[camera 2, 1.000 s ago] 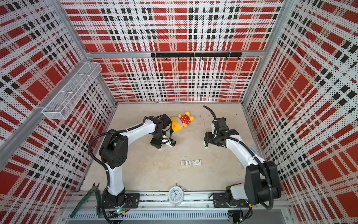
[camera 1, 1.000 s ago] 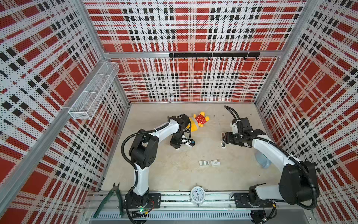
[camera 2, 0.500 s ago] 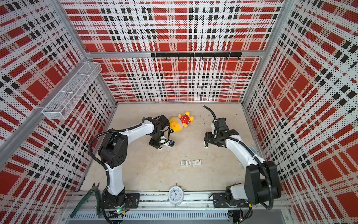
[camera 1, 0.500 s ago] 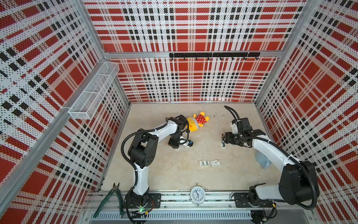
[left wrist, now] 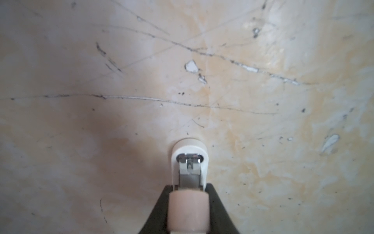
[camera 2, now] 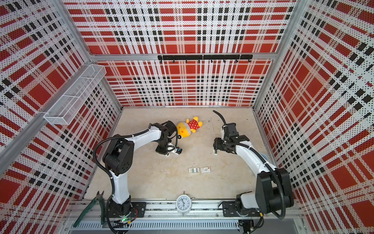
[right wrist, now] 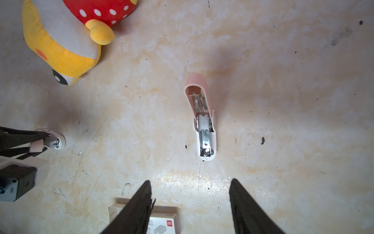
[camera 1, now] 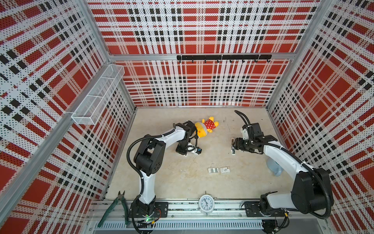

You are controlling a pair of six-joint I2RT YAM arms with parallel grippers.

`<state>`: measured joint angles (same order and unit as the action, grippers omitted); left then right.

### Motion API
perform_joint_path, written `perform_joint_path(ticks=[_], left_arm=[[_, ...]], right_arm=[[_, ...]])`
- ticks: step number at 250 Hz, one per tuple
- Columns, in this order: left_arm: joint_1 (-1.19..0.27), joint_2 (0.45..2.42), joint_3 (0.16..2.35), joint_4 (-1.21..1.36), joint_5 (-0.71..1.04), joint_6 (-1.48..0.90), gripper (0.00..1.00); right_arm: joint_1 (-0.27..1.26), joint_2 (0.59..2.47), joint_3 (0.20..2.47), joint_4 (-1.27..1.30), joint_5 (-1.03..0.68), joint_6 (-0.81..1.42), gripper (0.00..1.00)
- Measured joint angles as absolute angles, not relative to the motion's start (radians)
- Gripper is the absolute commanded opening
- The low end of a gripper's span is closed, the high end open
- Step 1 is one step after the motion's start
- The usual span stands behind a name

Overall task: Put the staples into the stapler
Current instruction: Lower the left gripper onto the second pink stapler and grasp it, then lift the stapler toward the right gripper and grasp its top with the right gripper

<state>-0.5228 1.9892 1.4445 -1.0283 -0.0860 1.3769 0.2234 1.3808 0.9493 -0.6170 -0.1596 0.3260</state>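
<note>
**A:** What's different from a second ago?

**B:** On my feed, only the left gripper. Its jaws stood apart then, and now they've come together on the small stapler.

**A:** Did the arm travel?

**B:** Barely. In both top views the wrist looks nudged towards nine o'clock, but it's too slight for me to be sure.

Toy behind; open stapler right; box, perhaps staples, in front.

Red, black and white plaid perforated walls box me in on three sides. The scuffed beige floor fills the lower middle. A white wire basket hangs upper left; a black hook rail sits top centre.
</note>
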Motion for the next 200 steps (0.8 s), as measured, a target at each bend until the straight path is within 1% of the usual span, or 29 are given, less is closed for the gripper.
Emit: perform_joint_path(ticks=[8, 40, 66, 96, 136, 170, 200], left_arm=[[-0.523, 1.989, 1.444, -1.028, -0.084, 1.377, 0.2], [-0.522, 1.987, 1.445, -1.029, -0.076, 1.369, 0.13], [-0.522, 1.987, 1.46, -1.042, -0.059, 1.356, 0.11], [-0.522, 1.983, 1.5, -1.062, -0.033, 1.331, 0.1], [-0.525, 1.974, 1.576, -1.097, 0.016, 1.279, 0.1], [-0.548, 1.974, 1.665, -1.132, 0.067, 1.204, 0.09], [-0.598, 1.974, 1.747, -1.145, 0.113, 1.125, 0.09]], right_arm=[[0.223, 1.381, 0.949, -0.617, -0.16, 0.326, 0.63], [0.223, 1.381, 0.949, -0.617, -0.16, 0.326, 0.62], [0.223, 1.381, 0.949, -0.617, -0.16, 0.326, 0.62], [0.223, 1.378, 0.949, -0.619, -0.161, 0.326, 0.61], [0.223, 1.351, 0.95, -0.63, -0.191, 0.326, 0.57], [0.232, 1.325, 0.95, -0.608, -0.282, 0.336, 0.54], [0.275, 1.325, 0.95, -0.548, -0.393, 0.36, 0.51]])
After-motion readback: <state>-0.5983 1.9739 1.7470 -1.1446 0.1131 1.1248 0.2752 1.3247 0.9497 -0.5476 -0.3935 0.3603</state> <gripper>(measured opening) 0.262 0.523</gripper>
